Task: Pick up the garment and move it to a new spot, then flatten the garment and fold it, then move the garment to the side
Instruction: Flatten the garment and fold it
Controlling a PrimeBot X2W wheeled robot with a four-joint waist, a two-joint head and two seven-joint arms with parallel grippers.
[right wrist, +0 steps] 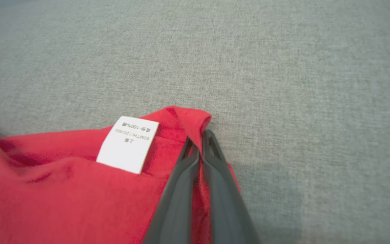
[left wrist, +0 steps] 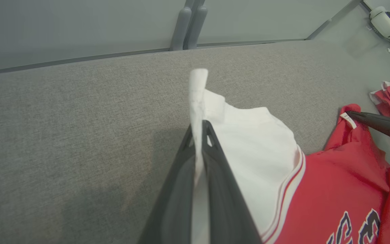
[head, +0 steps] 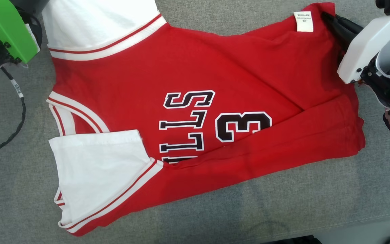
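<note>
- The left gripper (left wrist: 200, 126) has its two dark fingers pressed together on the outer edge of a white sleeve (left wrist: 256, 152). A strip of the cloth stands up past the fingertips.
- The right gripper (right wrist: 200, 135) is likewise clamped, pinching a corner of the red hem. A white care label (right wrist: 127, 144) lies just to the left of its fingers.
- The garment (head: 215, 67), a red jersey with black lettering, lies spread on the grey cloth surface (head: 283, 210) between the two grippers. From the left gripper it stretches away to the right, and from the right gripper it stretches away to the left.
- The jersey's long axis runs from one gripper to the other, with the sleeve and collar end at the left gripper and the hem end at the right. Both grips sit on the same long edge, the one farthest from the robot's body.
- Behind both sets of fingertips, back toward the wrists, lies the rest of the jersey. Its near long edge is already turned over onto the lettering, and the second sleeve (head: 96, 166) lies flat at the left gripper's end.
- Each arm is the nearer one for its own end, so the coming move looks like a matched one. It would probably carry the held edge back toward the wrists and across the body, with both ends kept level so the fold stays parallel to the long axis.
- The bare surface beyond the fingertips gives room to lift.
</note>
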